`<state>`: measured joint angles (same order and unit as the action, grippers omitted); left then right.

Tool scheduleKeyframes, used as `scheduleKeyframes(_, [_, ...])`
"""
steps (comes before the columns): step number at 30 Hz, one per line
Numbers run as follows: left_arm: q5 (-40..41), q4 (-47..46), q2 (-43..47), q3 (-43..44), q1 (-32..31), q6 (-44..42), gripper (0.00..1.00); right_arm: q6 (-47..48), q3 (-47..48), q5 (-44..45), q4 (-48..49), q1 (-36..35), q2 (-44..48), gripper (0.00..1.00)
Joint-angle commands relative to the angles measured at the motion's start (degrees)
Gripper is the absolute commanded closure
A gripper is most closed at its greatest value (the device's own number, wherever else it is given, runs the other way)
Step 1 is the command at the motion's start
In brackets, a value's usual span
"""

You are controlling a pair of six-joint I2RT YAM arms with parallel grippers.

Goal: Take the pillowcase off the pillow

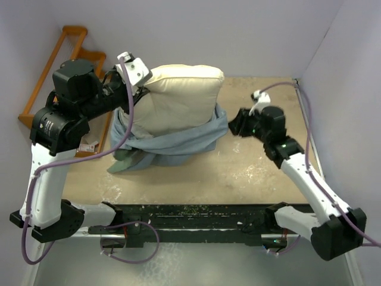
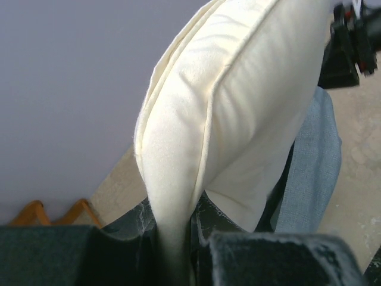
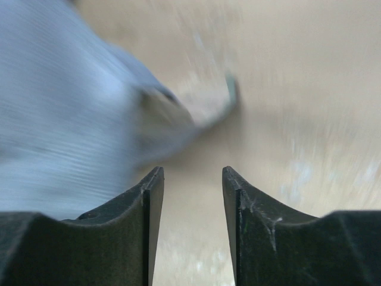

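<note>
A plump cream rectangular pillow (image 1: pixel 181 95) with faint stitch lines stands propped up near the far edge of the tan tabletop (image 1: pixel 238 173), a little left of its middle. The left gripper (image 2: pixel 175 262) has closed its dark padded fingers (image 2: pixel 268 259) hard on the pillow's left upper corner. In the left wrist view the cream seam is squeezed into a thin fold between them.

The limp, dusty blue-grey cloth pillowcase (image 1: pixel 172 143) is bunched in a band around the lower, nearer part of the pillow, leaving the upper part bare. Its slack spills onto the tabletop toward the left edge, where a darker olive-green fold shows underneath.

The right gripper (image 3: pixel 191 173) sits toward the right edge of the tabletop, just beside the right end of the pillowcase band. Its jaws stand apart with a moderate gap and nothing between them. The right wrist view is heavily blurred. Blue-grey cloth fills its left side, with what may be a turned corner of paler fabric ahead of the fingertips. Whether the fingers touch the cloth cannot be told from either view.

An orange wooden rack (image 1: pixel 59 59) leans at the far left corner, beyond the left arm.
</note>
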<state>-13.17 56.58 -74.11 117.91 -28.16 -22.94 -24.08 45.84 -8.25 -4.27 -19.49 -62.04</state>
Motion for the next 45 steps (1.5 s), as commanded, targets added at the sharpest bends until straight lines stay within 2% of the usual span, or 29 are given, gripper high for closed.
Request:
scheduleKeyframes(1, [-5.99,-10.33,2.5,1.75,0.04,1.41,1.0,12.08,22.23,1.85,-0.86,-0.62,6.47,0.52])
scheduleKeyframes(3, [-9.13,-6.32,2.24,1.53,0.04,1.4,1.0,14.05,27.94,0.11,1.3,-1.34,7.8,0.49])
scheduleKeyframes(5, [-11.42,-2.1,2.06,0.14,0.04,0.73,1.0,15.19,34.33,-8.42,2.38,-2.56,6.15,0.45])
scheduleKeyframes(9, [-16.01,5.86,0.82,-1.56,0.04,-3.43,1.0,26.16,45.13,-18.32,-4.91,-10.91,-0.71,0.32])
scheduleKeyframes(14, [-17.53,10.78,-0.4,-1.88,0.04,-6.94,1.0,28.62,48.73,-31.48,-5.84,-15.39,-5.19,0.23])
scheduleKeyframes(16, [-18.57,10.86,-0.26,-2.51,0.04,-7.28,1.0,30.98,50.68,-30.12,-10.65,-19.1,-7.55,0.16])
scheduleKeyframes(19, [-20.72,11.35,-0.35,-3.47,0.04,-7.83,1.0,36.93,54.84,-21.78,-18.44,-24.91,-12.34,0.08])
scheduleKeyframes(26, [-25.49,13.45,-0.35,-4.87,0.04,-9.77,1.0,40.65,56.45,-15.93,-23.68,-29.07,-16.89,0.08])
scheduleKeyframes(30, [-25.84,10.54,-0.27,-4.3,0.04,-9.06,1.0,42.71,57.27,-12.0,-28.09,-31.31,-19.07,0.16])
scheduleKeyframes(32, [-25.7,9.42,-0.82,-3.17,0.04,-8.42,0.98,43.99,57.38,-9.59,-29.47,-32.35,-20.16,0.24])
scheduleKeyframes(33, [-25.87,9.13,-0.98,-2.54,0.04,-7.99,0.83,44.1,57.15,-6.92,-29.3,-32.52,-20.48,0.31])
scheduleKeyframes(34, [-26.95,9.42,-1.16,-1.71,0.04,-7.89,0.5,42.5,56.69,-4.03,-29.16,-32.54,-20.56,0.38])
scheduleKeyframes(35, [-28.1,10.33,-1.28,-0.7,0.04,-8.13,0.24,41.55,56.57,-2.17,-28.38,-31.82,-20.56,0.49])
scheduleKeyframes(36, [-28.52,11.19,-1.27,0.04,0.04,-8.38,0.12,40.39,56.47,-2.28,-27.0,-29.77,-20.14,0.63])
scheduleKeyframes(37, [-27.85,11.26,-1.09,0.23,0.04,-8.47,0.08,38.77,55.79,-4.58,-24.78,-27.31,-19.06,0.74])
scheduleKeyframes(38, [-26.26,11.27,-0.83,-0.06,0.04,-8.69,0.06,37.14,54.3,-7.92,-21.36,-24.23,-17.42,0.8])
scheduleKeyframes(41, [-20.23,11.81,-0.12,-3.05,2.06,-11.47,0.03,34.5,45.52,-17.97,-5.61,-18.81,-9.71,0.86])
scheduleKeyframes(43, [-24.21,12.32,0.38,-8.01,11.7,-16.66,0.02,35.35,42.56,-20.03,-0.82,-18.05,-6.95,0.93])
scheduleKeyframes(45, [-29.23,14.89,-0.73,-11.12,20.45,-21.7,0.03,36.16,43.21,-20.53,-1.94,-17.96,-6.81,0.96])
